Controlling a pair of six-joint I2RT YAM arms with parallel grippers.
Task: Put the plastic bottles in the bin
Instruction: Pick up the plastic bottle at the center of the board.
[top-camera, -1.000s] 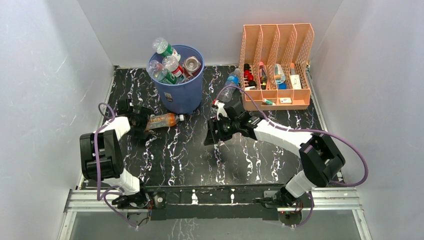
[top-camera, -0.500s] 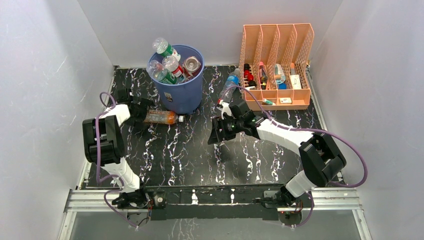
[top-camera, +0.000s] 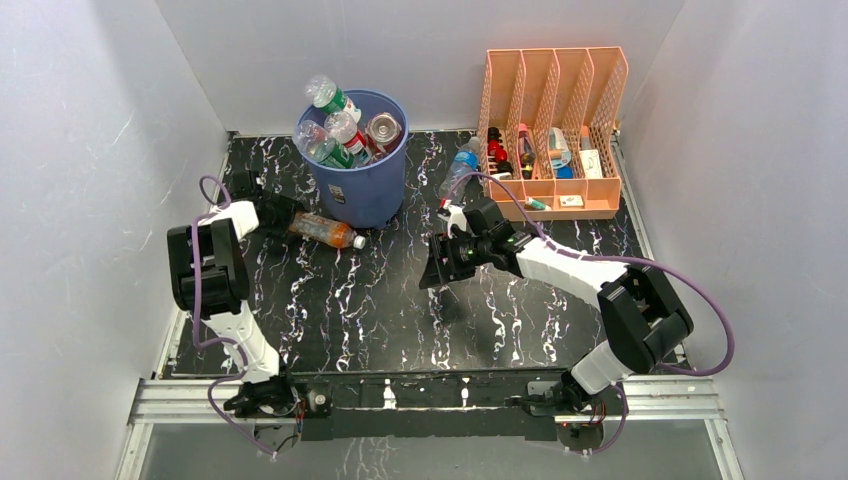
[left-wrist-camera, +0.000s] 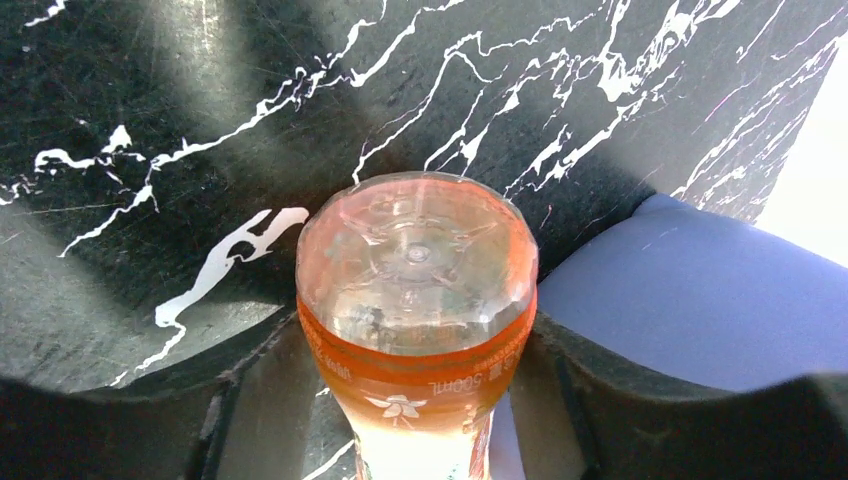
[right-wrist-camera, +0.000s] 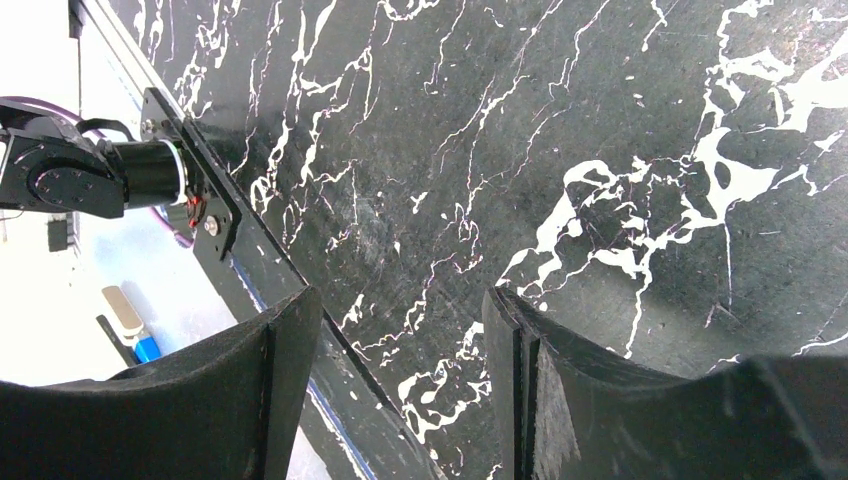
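Plastic bottles (top-camera: 338, 128) are crowding the blue bin (top-camera: 365, 200), one sticking up past its rim. An orange bottle (top-camera: 322, 229) is lying on the table (top-camera: 400, 320) just beside the bin's foot, and the left gripper (left-wrist-camera: 417, 330) is pinching it by the base end, fingers pressing both sides. It's looking light, smooth and easily dented, so I'd be holding the body gently. The right gripper (right-wrist-camera: 400, 300) is hanging spread and empty. A clear bottle (top-camera: 460, 165) is waiting by the peach organizer (top-camera: 610, 90).
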